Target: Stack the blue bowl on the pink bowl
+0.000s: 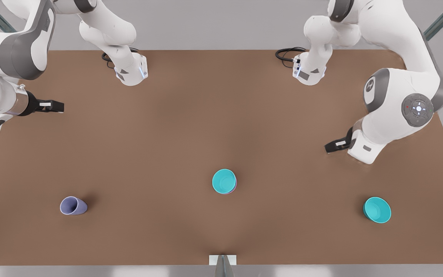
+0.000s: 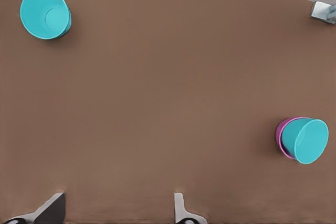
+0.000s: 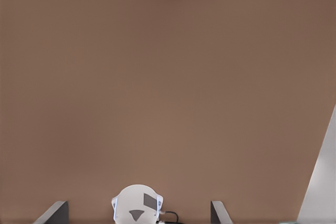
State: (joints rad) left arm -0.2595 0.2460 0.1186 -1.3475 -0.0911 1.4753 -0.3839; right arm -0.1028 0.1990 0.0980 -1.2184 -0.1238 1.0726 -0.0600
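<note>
A blue bowl (image 1: 223, 181) sits nested in the pink bowl (image 2: 280, 136) at mid-table, toward the front edge, a sliver of pink rim showing around it, so the stack looks made. The left gripper (image 1: 331, 146), fingers spread and empty, hangs well back at the front view's right; the right gripper (image 1: 54, 106), likewise released, waits at the left. Both bowls look light, stiff and smooth (likely slippery plastic), best pinched across the thin rim; a cyan bowl (image 1: 377, 210) and lavender cup (image 1: 73, 206) stand well apart
</note>
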